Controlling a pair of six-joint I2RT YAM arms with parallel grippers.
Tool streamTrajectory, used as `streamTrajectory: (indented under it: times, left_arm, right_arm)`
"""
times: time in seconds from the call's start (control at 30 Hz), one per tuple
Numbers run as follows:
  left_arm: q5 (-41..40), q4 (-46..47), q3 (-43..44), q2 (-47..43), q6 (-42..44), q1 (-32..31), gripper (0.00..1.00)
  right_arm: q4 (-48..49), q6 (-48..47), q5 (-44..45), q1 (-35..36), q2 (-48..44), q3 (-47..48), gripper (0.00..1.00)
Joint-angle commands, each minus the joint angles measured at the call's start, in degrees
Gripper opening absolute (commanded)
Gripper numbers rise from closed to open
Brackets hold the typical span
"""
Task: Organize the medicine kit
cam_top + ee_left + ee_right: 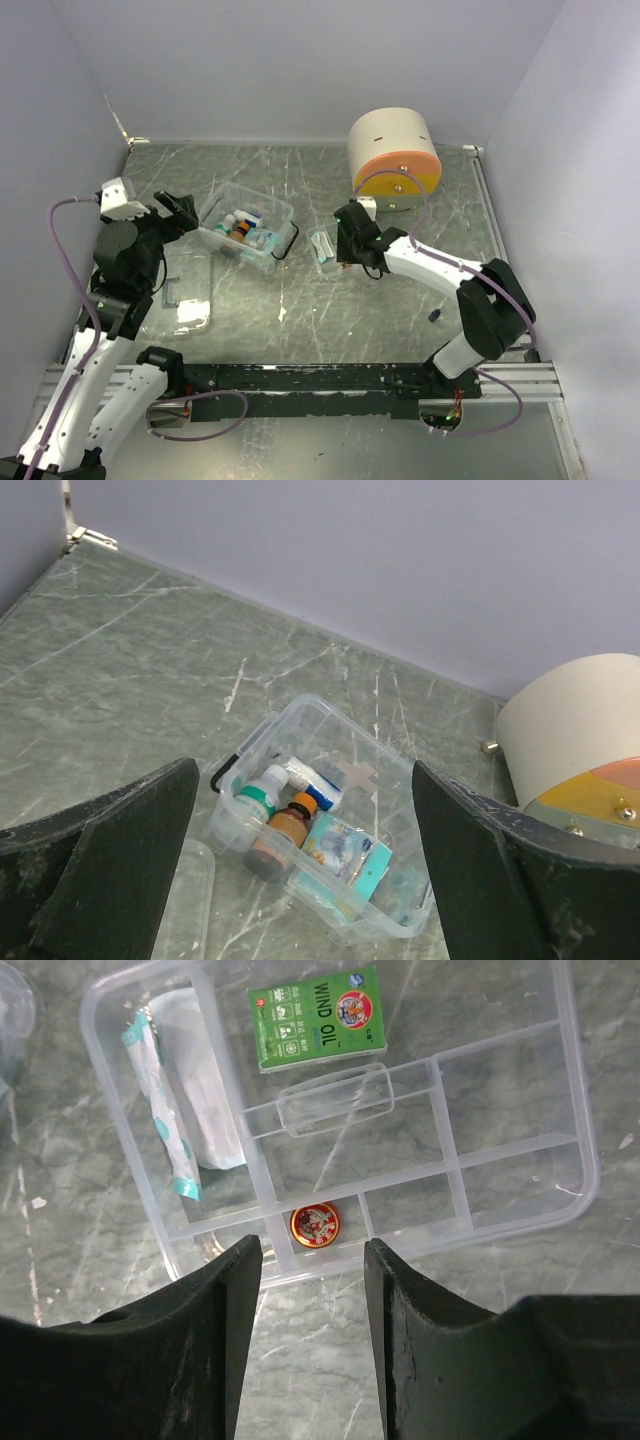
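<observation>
The medicine kit box point(402, 780) is clear plastic with a black handle point(222, 771), and it stands open in the left wrist view. Inside lie a white bottle point(258, 794), a brown bottle with an orange cap point(282, 832), a blue-and-white tube point(316, 783) and a teal packet point(346, 854). My left gripper point(305, 770) is held open to the left of the box point(262, 197), holding nothing. The clear divided tray point(583, 1120) lies apart on the table and holds a green Wind Oil carton point(318, 1017), a teal-edged sachet point(176, 1110) and a small red tin point(315, 1224). My right gripper point(310, 1260) is open just short of the tin, empty.
The clear lid point(188, 292) lies flat on the table left of the box. A beige cabinet with an orange-and-yellow front point(393, 155) stands at the back right. A small dark object point(433, 315) lies near the right arm. Grey walls close in the table on three sides.
</observation>
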Motion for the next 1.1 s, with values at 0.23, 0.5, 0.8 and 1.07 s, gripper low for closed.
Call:
streamTrajectory:
  times: [0.23, 0.5, 0.8, 1.07]
  left_arm:
    - [23.09, 5.23, 1.29, 14.34, 2.7, 0.66, 0.92]
    - [33.38, 2.79, 8.08, 29.02, 4.98, -5.67, 0.81]
    - [28.63, 1.55, 9.69, 35.82, 6.66, -14.13, 0.81]
    - [30.98, -1.36, 11.67, 40.16, 7.45, -15.88, 0.77]
  right_arm:
    - [1.15, -3.81, 5.31, -2.03, -7.86, -1.2, 0.46]
    - [4.78, -6.72, 4.75, -7.08, -8.46, -4.08, 0.45]
    - [8.2, -7.62, 2.28, -14.52, -3.81, -4.83, 0.45]
    - [6.58, -8.09, 4.08, -17.73, 3.79, 0.31, 0.44]
